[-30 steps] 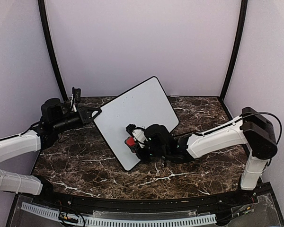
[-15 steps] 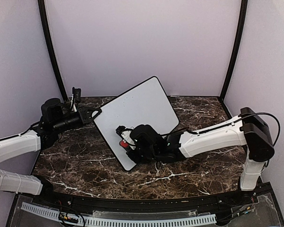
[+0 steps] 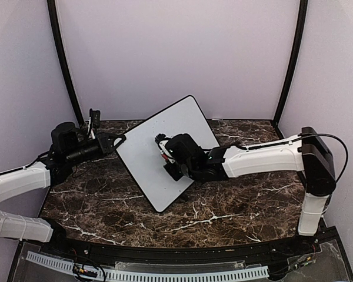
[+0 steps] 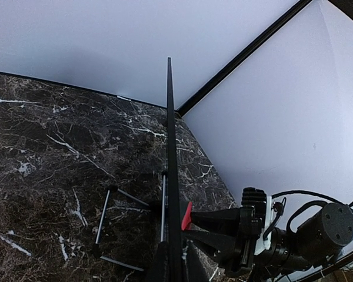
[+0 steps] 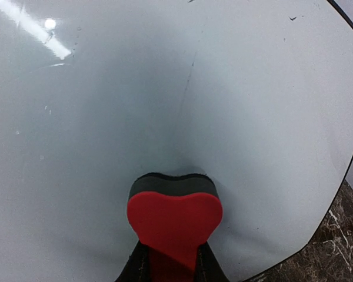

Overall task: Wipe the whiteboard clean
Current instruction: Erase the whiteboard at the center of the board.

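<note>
Top view: the whiteboard (image 3: 142, 167) stands on the marble bench (image 3: 106, 200), a little toward 12 o'clock from the bench centre. It is rotated so that one rounded corner points to 12 o'clock and another to 6 o'clock, and it leans back rather than lying flat.

The left end effector (image 3: 115, 143) is clenched on the board's 9 o'clock corner. In the left wrist view we see the whiteboard (image 4: 170, 147) edge-on as a thin black line rising from between the fingers of the left end effector (image 4: 172, 269).

The right arm reaches in from 3 o'clock. The right end effector (image 3: 163, 150) sits over the middle of the board face. In the right wrist view the right end effector (image 5: 172, 267) is closed on a red heart-shaped eraser (image 5: 174, 222), whose dark felt side is pressed against the whiteboard (image 5: 165, 88).

Board surface, right wrist view: mostly clean and glossy. A faint grey streak (image 5: 189, 73) lies toward 12 o'clock from the eraser, and a small dark fleck (image 5: 292, 18) sits near the 1 o'clock edge.

Left wrist view: thin wire legs (image 4: 106, 220) behind the board, probably its stand, though the angle is poor. The eraser (image 4: 186, 215) shows red against the board's front.
</note>
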`<act>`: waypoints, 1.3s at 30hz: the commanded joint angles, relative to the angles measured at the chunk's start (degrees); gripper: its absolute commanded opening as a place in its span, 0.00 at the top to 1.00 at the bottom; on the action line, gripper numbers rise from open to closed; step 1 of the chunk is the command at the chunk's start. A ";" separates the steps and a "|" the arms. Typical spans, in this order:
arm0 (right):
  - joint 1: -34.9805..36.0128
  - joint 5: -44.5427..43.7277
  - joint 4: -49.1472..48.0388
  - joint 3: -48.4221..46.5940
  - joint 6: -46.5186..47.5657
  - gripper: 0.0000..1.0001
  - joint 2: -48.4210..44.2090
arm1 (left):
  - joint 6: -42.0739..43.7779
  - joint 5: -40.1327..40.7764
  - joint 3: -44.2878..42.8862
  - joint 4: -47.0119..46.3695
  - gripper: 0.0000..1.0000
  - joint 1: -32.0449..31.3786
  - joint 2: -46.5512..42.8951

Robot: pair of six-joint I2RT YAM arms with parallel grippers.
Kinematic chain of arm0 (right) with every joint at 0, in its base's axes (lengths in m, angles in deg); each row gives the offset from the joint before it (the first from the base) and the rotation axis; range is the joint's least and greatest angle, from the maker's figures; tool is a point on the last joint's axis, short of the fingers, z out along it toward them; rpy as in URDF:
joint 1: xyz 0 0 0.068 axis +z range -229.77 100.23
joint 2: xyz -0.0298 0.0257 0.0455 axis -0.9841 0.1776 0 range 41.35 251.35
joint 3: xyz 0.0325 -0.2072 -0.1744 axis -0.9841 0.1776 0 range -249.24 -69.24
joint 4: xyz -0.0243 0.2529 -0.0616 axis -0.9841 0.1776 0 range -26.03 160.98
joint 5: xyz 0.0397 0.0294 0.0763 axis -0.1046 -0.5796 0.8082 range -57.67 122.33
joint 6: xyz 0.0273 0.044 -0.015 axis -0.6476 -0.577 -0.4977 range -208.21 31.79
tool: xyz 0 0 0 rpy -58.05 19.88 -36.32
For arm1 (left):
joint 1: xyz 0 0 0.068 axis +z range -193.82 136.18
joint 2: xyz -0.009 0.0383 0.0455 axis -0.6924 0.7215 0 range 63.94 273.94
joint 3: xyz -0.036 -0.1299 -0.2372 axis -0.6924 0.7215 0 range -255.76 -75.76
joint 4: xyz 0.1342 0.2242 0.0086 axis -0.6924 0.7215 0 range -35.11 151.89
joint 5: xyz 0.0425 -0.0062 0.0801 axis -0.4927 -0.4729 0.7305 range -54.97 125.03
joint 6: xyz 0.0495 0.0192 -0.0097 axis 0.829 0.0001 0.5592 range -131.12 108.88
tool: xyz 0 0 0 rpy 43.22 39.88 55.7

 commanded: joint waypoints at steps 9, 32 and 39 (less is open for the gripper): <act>12.22 2.76 -1.59 0.89 0.82 0.82 1.70 | -0.29 -2.56 -2.28 -5.05 1.00 -0.92 -2.95; 3.15 -4.46 -14.28 18.96 -4.25 0.82 -4.97 | -2.02 -0.99 -8.15 0.59 1.00 -0.93 -3.96; 2.72 0.33 -22.09 20.87 -5.69 0.82 -3.44 | -3.19 0.63 -8.43 -0.21 1.00 -1.10 -3.24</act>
